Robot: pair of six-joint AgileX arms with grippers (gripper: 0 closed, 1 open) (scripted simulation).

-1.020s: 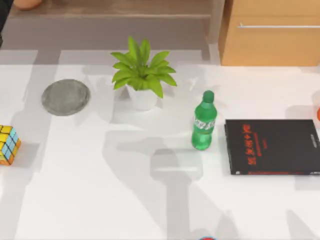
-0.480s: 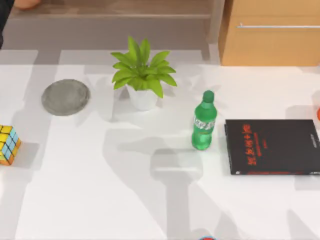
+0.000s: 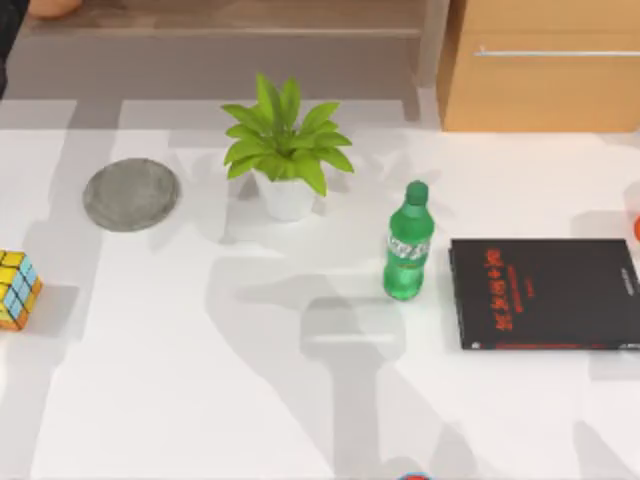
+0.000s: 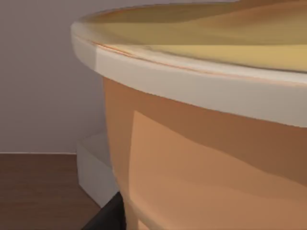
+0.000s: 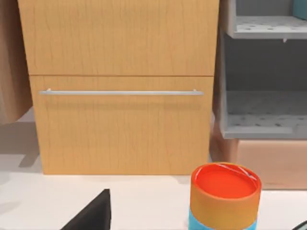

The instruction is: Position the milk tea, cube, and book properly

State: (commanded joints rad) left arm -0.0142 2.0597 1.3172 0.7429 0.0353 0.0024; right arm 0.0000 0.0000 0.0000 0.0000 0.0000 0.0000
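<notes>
The milk tea [image 4: 201,143] looms very close in the left wrist view, an orange-brown cup with a creamy yellow top. A dark part of my left gripper [image 4: 109,216] shows right beside its wall. The cube [image 3: 18,289] sits on the white table at the top view's far left edge. A light-blue corner [image 5: 301,8] lies on the grey shelf's upper level; too little shows to tell whether it is the book. A dark part of my right gripper [image 5: 91,215] points toward the wooden cabinet [image 5: 120,86].
On the table stand a potted plant [image 3: 285,150], a grey round mat [image 3: 131,194], a green bottle [image 3: 407,245] and a thin black book with red lettering [image 3: 545,293]. An orange-topped can [image 5: 225,196] stands before the cabinet. A grey shelf [image 5: 264,115] is beside it.
</notes>
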